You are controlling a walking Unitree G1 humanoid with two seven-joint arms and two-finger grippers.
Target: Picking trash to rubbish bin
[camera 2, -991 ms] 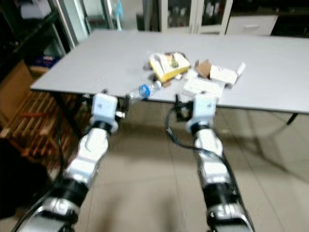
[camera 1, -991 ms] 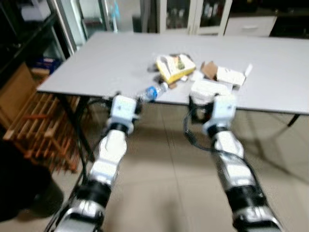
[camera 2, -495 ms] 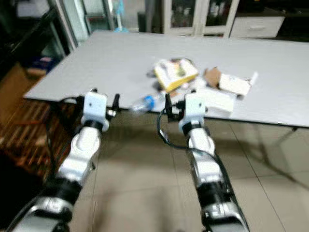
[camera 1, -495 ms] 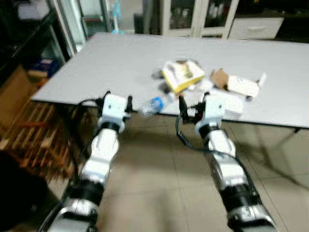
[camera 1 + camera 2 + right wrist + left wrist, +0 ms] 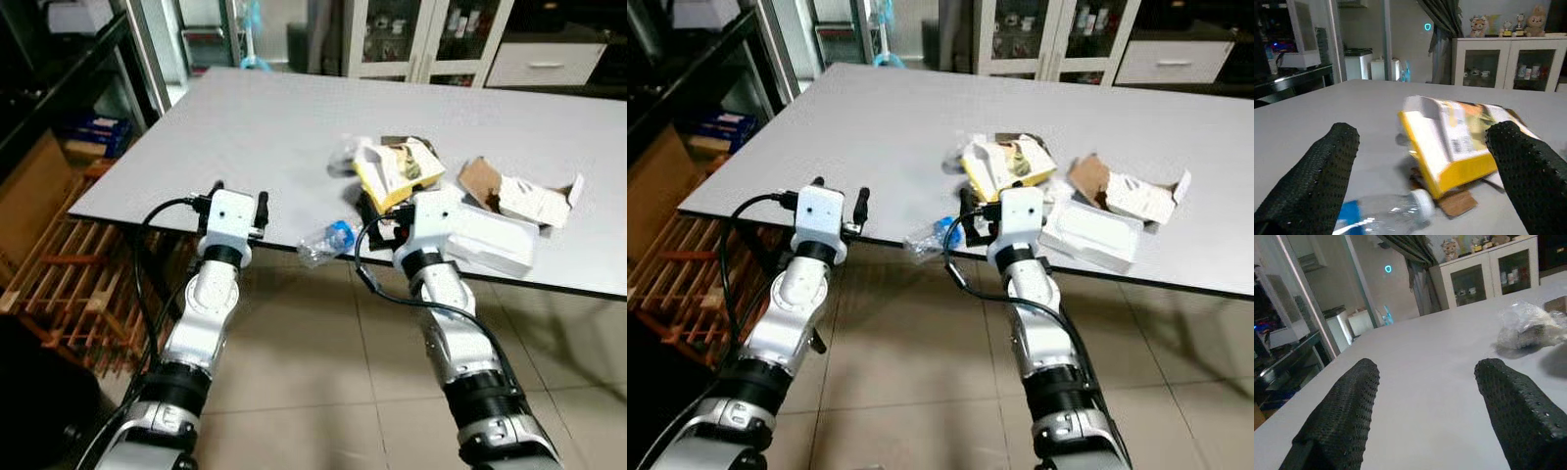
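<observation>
Reaching over the near edge of the grey surface [image 5: 245, 117], both pincers stand with their fingers apart and hold nothing. The right pincer [image 5: 1425, 171] faces a clear plastic bottle [image 5: 325, 241] with a blue label that lies on its side at the near edge, partly overhanging it. Just behind the bottle lies a yellow carton [image 5: 397, 171], torn open, with a crumpled clear plastic bag [image 5: 1528, 325] beside it. A white box [image 5: 490, 240] and a torn cardboard box [image 5: 514, 196] lie nearby. The left pincer [image 5: 238, 201] hovers at the near edge over bare surface, well apart from the trash.
</observation>
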